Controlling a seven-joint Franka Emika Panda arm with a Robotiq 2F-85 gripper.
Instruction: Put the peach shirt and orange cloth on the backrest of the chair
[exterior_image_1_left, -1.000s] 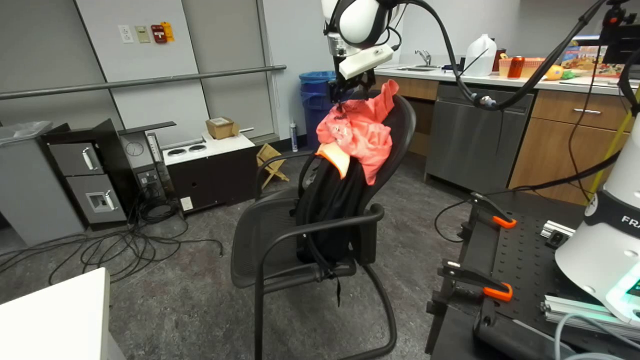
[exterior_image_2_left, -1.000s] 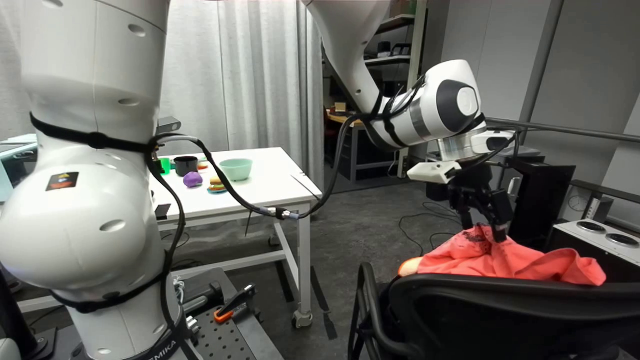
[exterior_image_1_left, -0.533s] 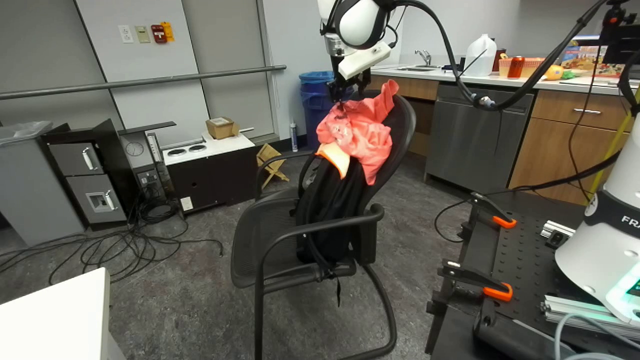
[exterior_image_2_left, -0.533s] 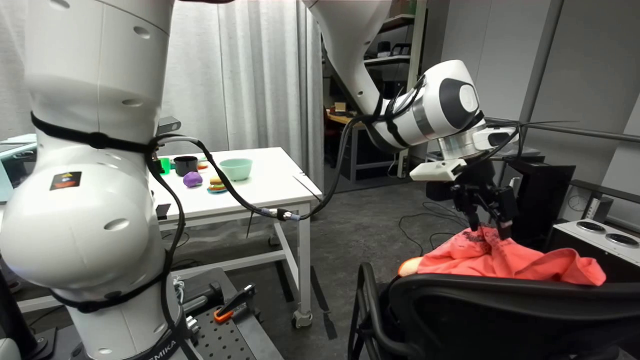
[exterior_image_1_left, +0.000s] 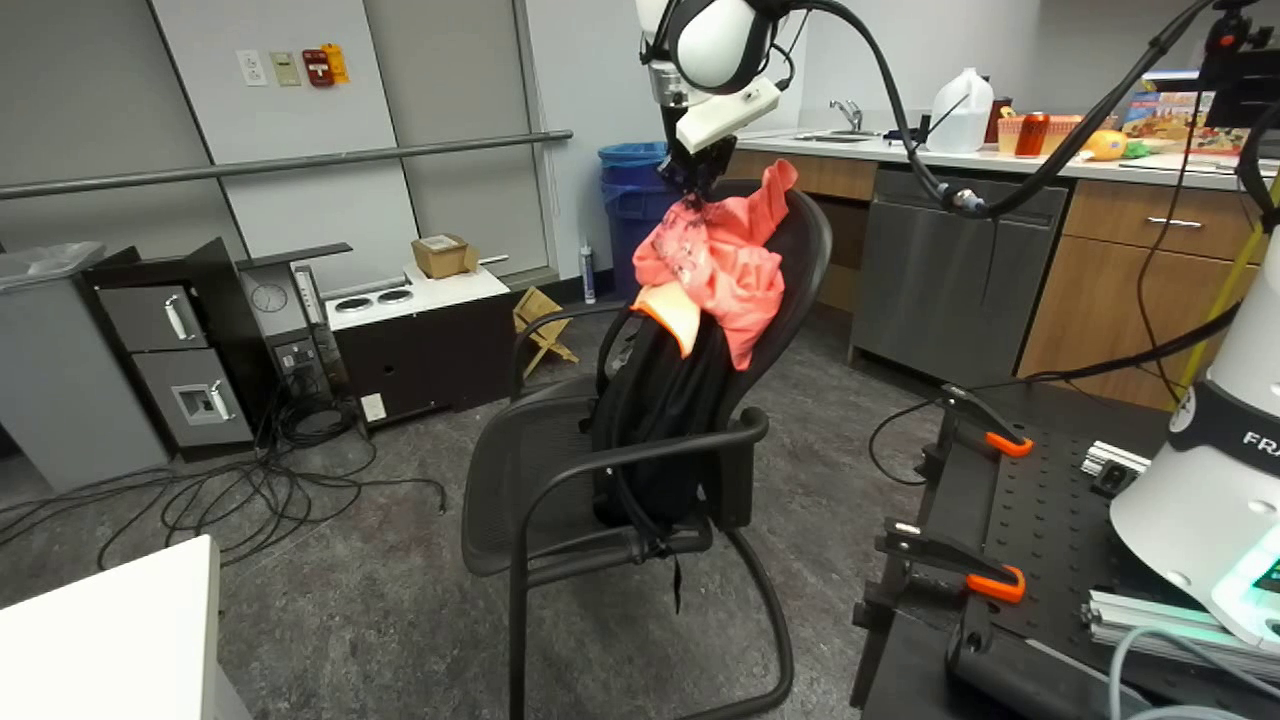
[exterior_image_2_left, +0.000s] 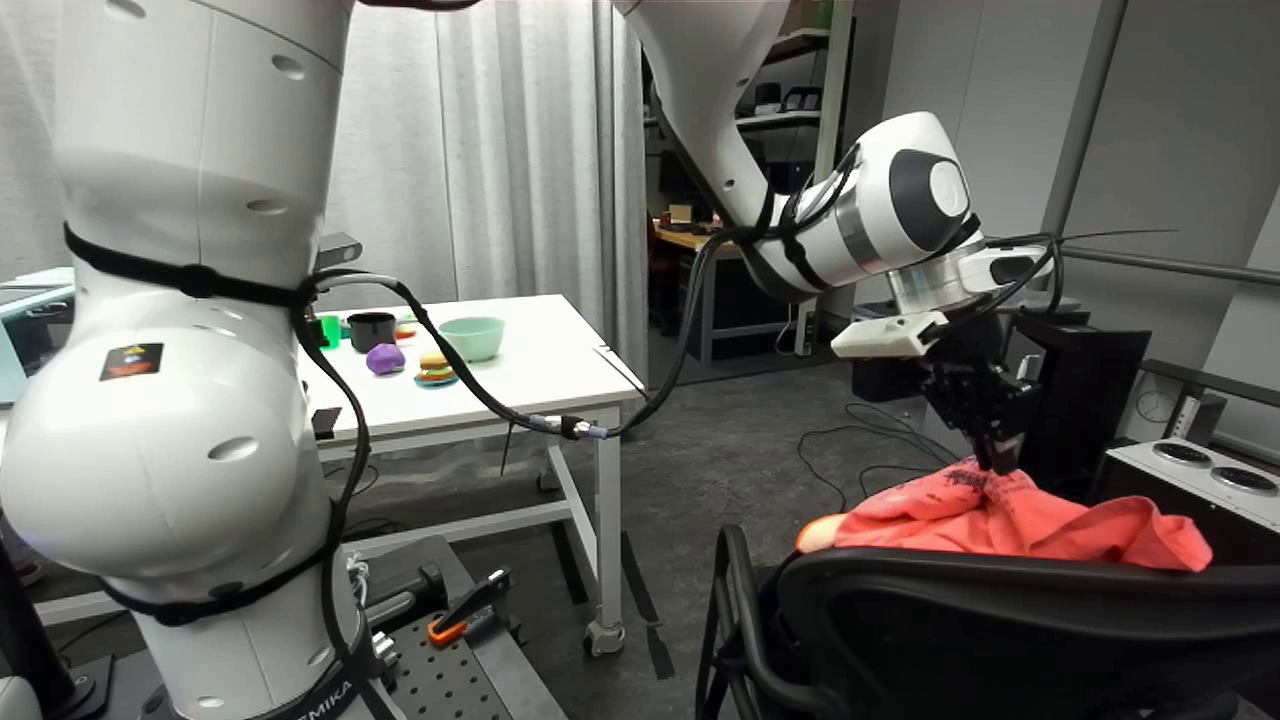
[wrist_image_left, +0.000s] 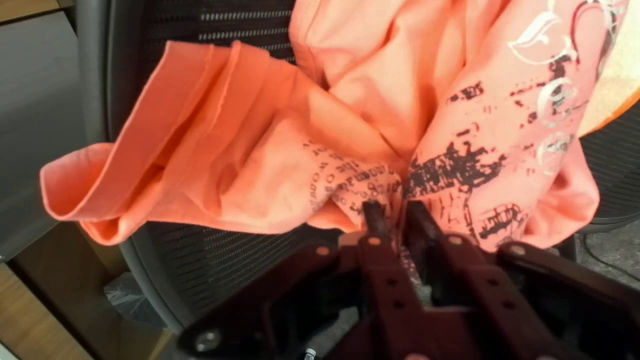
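The peach shirt (exterior_image_1_left: 735, 270), coral with dark print, lies bunched over the upper front of the chair's backrest (exterior_image_1_left: 808, 255). From under its lower side pokes the orange cloth (exterior_image_1_left: 672, 312), pale with a bright orange edge; most of it is covered. In the wrist view a corner of the orange cloth (wrist_image_left: 617, 80) shows at the right. My gripper (wrist_image_left: 395, 209) points down at the printed part of the shirt (wrist_image_left: 280, 165), with a fold of fabric pinched between its close-set fingers. In an exterior view the gripper (exterior_image_2_left: 996, 466) meets the shirt just beyond the backrest's top rim (exterior_image_2_left: 1000, 565).
A black bag-like item (exterior_image_1_left: 655, 430) rests against the backrest under the cloths. Armrests (exterior_image_1_left: 640, 455) flank the seat. A blue bin (exterior_image_1_left: 632, 190) and a kitchen counter (exterior_image_1_left: 790, 145) stand behind the chair; a white table (exterior_image_2_left: 540, 350) stands farther off.
My gripper's fingers, spread apart a second ago, have come together on the shirt. The arm has shifted slightly; chair and orange cloth look unmoved.
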